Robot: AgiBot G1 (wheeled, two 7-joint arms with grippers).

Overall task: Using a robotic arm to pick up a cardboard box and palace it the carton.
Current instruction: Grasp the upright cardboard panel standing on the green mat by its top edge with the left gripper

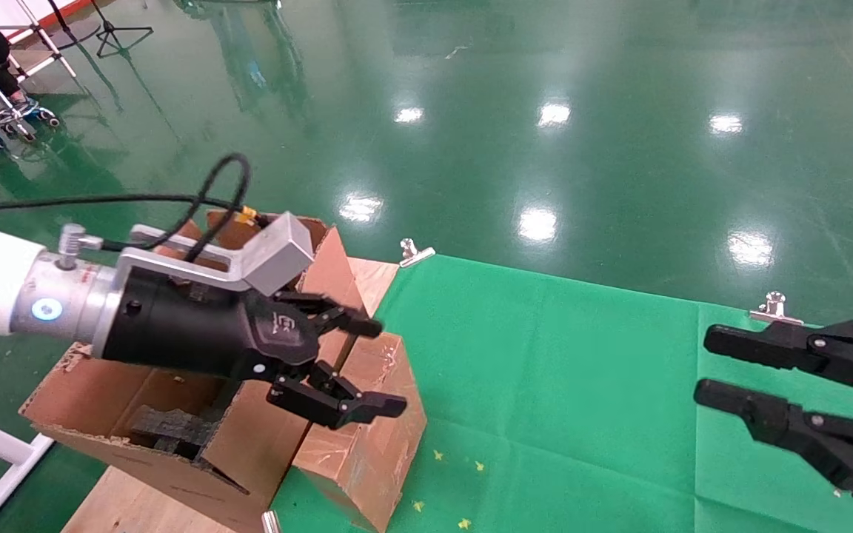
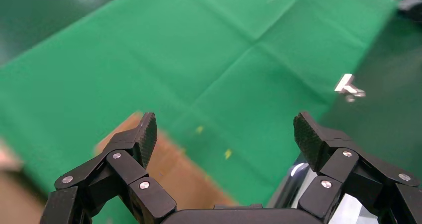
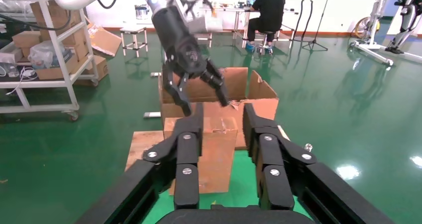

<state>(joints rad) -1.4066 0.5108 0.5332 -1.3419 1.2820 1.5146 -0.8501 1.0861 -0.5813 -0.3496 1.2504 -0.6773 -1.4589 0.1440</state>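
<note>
Left tool (image 1: pixel 371 365) of the robotic arm (image 1: pixel 175 326) hangs spread wide and empty over the carton (image 1: pixel 197 437), above the carton's flap nearest the green-clothed counter (image 1: pixel 582 385). A small cardboard box is visible beside the carton; dark foam (image 1: pixel 167 429) lies inside the carton. Right tool (image 1: pixel 700 366) is parked over the counter's right side, fingers moderately apart, holding nothing.

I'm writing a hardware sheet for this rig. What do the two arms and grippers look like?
The left arm is white with a silver wrist bearing a blue ring light, then a black cylindrical body. A grey box sits on a silver bracket, with a black cable looping back. The left gripper and right gripper are black, with linked two-finger mechanisms, silver rivets and textured pads.
</note>
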